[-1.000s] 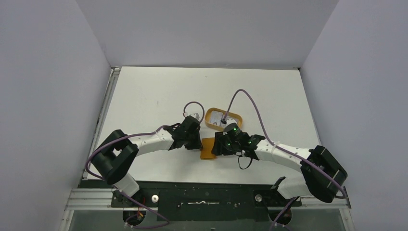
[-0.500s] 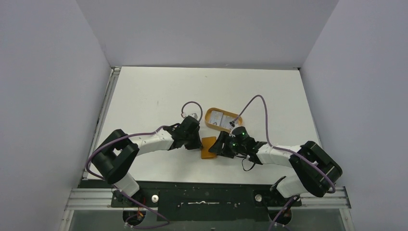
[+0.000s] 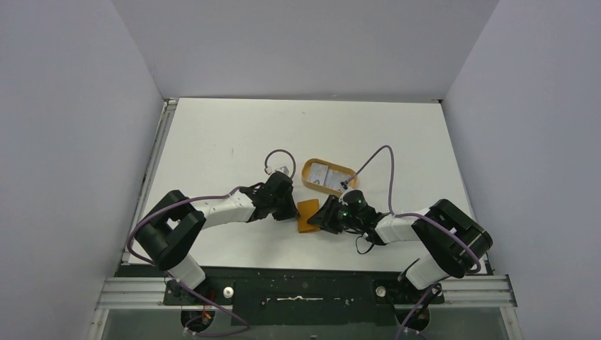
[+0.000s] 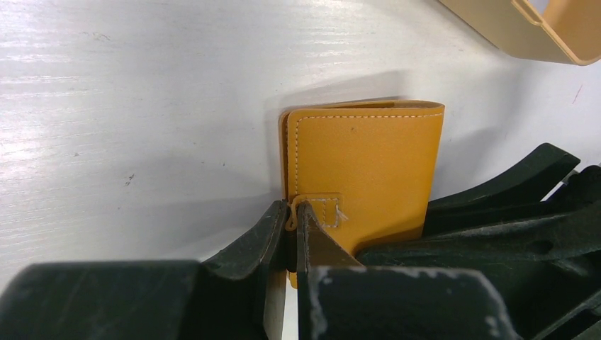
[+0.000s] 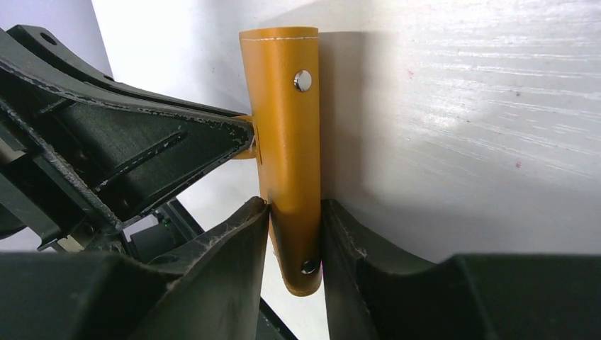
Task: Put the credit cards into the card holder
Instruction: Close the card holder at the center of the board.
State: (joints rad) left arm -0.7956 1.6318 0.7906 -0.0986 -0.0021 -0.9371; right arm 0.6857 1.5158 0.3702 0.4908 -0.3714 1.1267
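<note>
**Desk:** So where is the card holder (image 3: 307, 216)?

**Photographer:** On the white surface (image 3: 212, 142), just on the near side of the oval tray (image 3: 305, 175), between both hands. The credit cards (image 3: 322, 172) lie inside that tray.

**Desk:** And the grips?

**Photographer:** The left hand (image 4: 292, 216) is pinched tight on the closure tab (image 4: 322, 211). The right hand (image 5: 294, 212) is still closing onto a studded flap (image 5: 287, 120), with a finger on each side.

**Desk:** Its heading?

**Photographer:** The long axis appears to run from the near side toward the tray, and the tab faces the left hand.

**Desk:** The danger?

**Photographer:** Opposing pulls could slip the thin tab free. The holder might then fall shut or skid toward the tray.
</note>
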